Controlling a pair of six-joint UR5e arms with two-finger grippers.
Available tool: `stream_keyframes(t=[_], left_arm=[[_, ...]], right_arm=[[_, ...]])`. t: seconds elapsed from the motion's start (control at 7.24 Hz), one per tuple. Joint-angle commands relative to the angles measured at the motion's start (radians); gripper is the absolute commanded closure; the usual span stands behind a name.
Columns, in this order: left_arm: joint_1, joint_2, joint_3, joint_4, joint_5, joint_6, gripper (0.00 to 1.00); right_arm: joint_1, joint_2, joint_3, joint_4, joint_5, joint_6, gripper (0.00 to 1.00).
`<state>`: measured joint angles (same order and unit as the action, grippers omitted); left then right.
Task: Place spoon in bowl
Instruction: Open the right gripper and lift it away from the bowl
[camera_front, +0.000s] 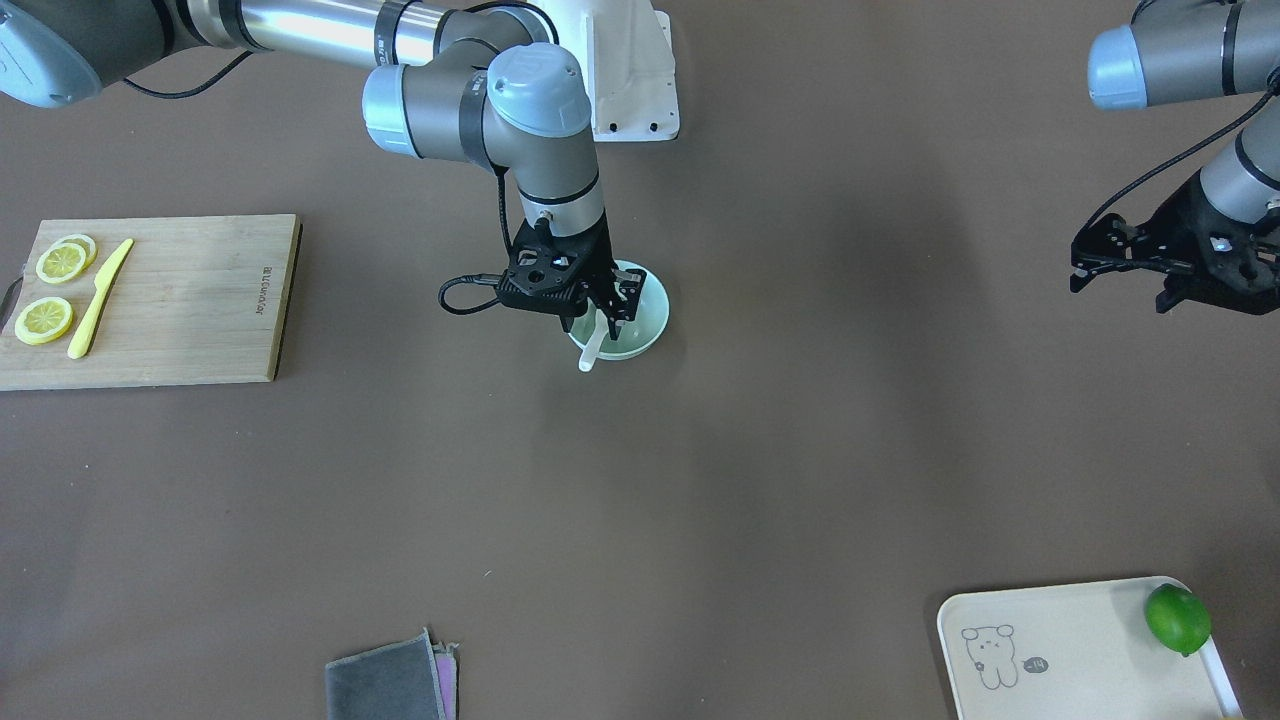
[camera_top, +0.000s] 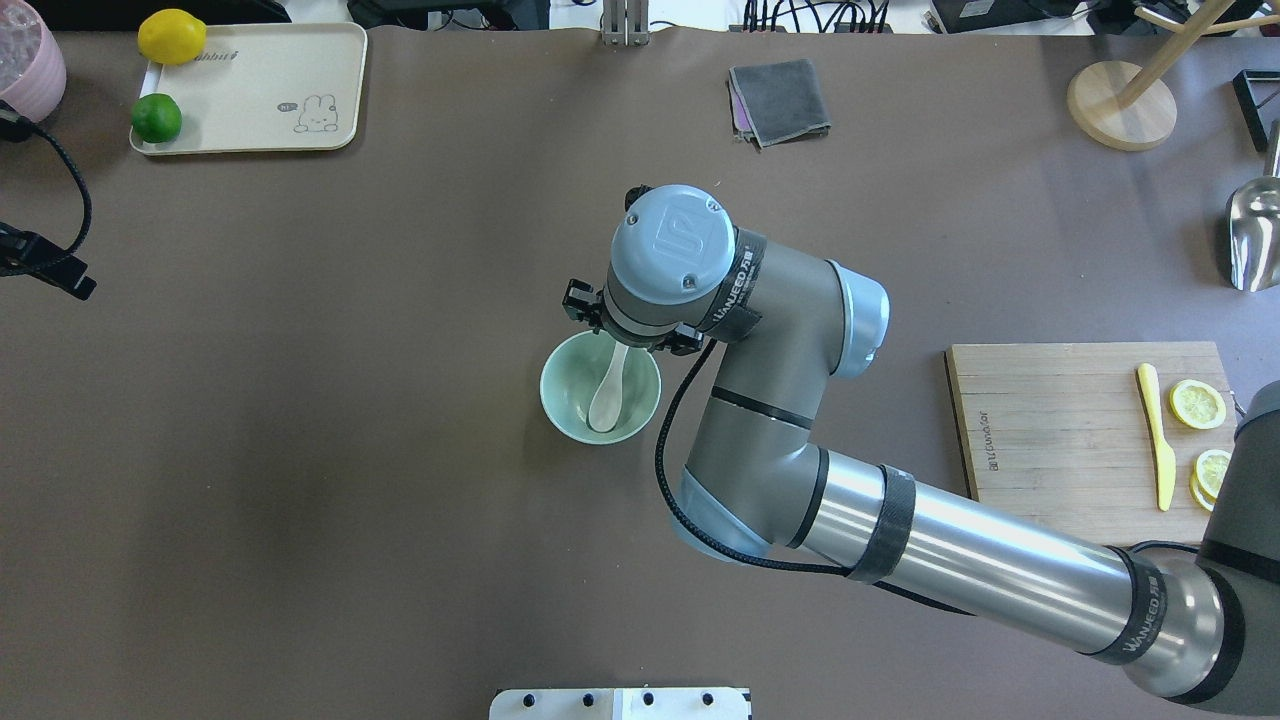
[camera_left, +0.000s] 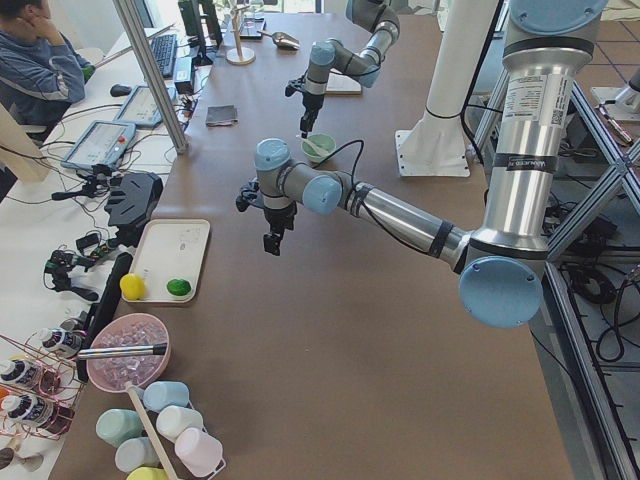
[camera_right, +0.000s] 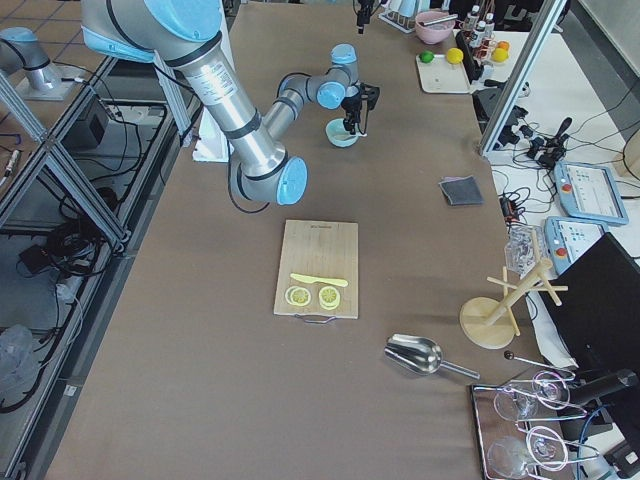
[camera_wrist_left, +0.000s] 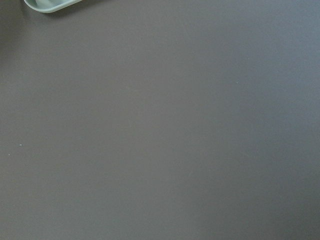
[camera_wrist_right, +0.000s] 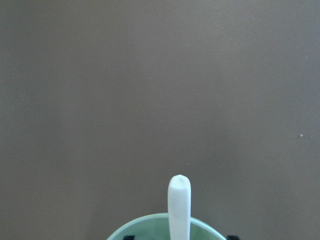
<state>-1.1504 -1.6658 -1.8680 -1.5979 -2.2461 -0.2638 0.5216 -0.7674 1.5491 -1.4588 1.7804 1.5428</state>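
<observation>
The pale mint-green bowl (camera_front: 652, 308) stands near the table's middle, also in the overhead view (camera_top: 562, 400). The white spoon (camera_top: 607, 393) lies inside it, scoop down, with its handle (camera_front: 588, 358) leaning over the rim. My right gripper (camera_front: 612, 325) hangs straight over the bowl, open, one finger on each side of the handle without touching it. The right wrist view shows the handle (camera_wrist_right: 179, 205) free above the bowl's rim (camera_wrist_right: 150, 226). My left gripper (camera_front: 1085, 265) hovers open and empty far off at the table's side.
A wooden cutting board (camera_top: 1050, 420) holds a yellow knife (camera_top: 1157, 435) and lemon slices (camera_top: 1197, 404). A tray (camera_top: 260, 95) carries a lime (camera_top: 157, 118) and a lemon (camera_top: 172, 36). A grey cloth (camera_top: 778, 100) lies at the far edge.
</observation>
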Motion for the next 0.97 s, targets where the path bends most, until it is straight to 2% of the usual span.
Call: stream_keyframes(t=[0.0,0.14,0.28,0.41,0.55,0.69,0.83], left_arm=[[-0.049,-0.002,0.001,0.003,-0.001,0.003,0.02],[-0.098,0.001,-0.002,0.019,-0.007,0.049,0.02],[-0.150,0.001,0.010,0.036,-0.042,0.114,0.02],[-0.208,0.003,0.010,0.082,-0.062,0.197,0.02],[-0.282,0.003,0.010,0.158,-0.076,0.304,0.02],[-0.357,0.001,0.012,0.241,-0.078,0.422,0.02],[-0.391,0.004,0.010,0.280,-0.079,0.484,0.02]], right_arm=[[0.158,-0.136,0.209,-0.133,0.200,-0.159,0.00],[0.237,-0.337,0.403,-0.161,0.253,-0.314,0.00],[0.344,-0.478,0.467,-0.160,0.327,-0.505,0.00],[0.464,-0.583,0.468,-0.158,0.418,-0.680,0.00],[0.580,-0.683,0.462,-0.163,0.459,-0.890,0.00],[0.721,-0.770,0.421,-0.163,0.514,-1.131,0.00],[0.841,-0.802,0.323,-0.161,0.577,-1.331,0.00]])
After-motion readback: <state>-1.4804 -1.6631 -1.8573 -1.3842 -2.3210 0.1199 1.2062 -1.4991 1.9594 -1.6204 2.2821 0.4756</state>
